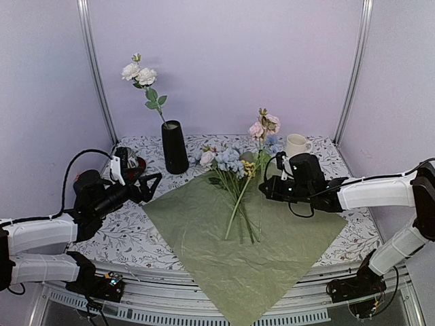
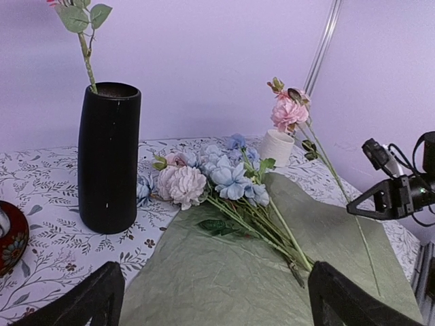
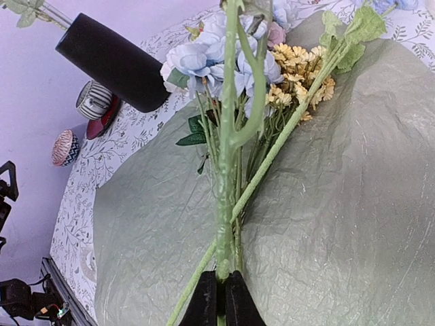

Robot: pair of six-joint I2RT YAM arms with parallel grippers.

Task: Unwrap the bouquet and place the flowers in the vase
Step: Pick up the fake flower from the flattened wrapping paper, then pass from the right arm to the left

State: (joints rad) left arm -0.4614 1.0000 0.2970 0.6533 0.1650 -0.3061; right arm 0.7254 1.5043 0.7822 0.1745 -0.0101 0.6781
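Observation:
The bouquet lies undone: its olive-green wrap (image 1: 245, 238) is spread flat on the table, and blue, white and yellow flowers (image 1: 234, 170) rest across it. The black vase (image 1: 175, 147) stands at the back left with one white-flowered stem (image 1: 139, 73) in it. My right gripper (image 1: 263, 186) is shut on the green stem (image 3: 228, 170) of a pink flower (image 1: 265, 125), which stands upright above the pile. My left gripper (image 1: 153, 183) hangs open at the wrap's left corner with nothing between its fingers (image 2: 102, 292). In the left wrist view the vase (image 2: 107, 157) is to the left of the flowers (image 2: 217, 180).
A white mug (image 1: 296, 145) stands at the back right, behind the pink flower. A striped cup on a red saucer (image 3: 94, 99) sits left of the vase, with a small patterned bowl (image 3: 66, 147) nearby. The wrap's front corner hangs over the table's near edge.

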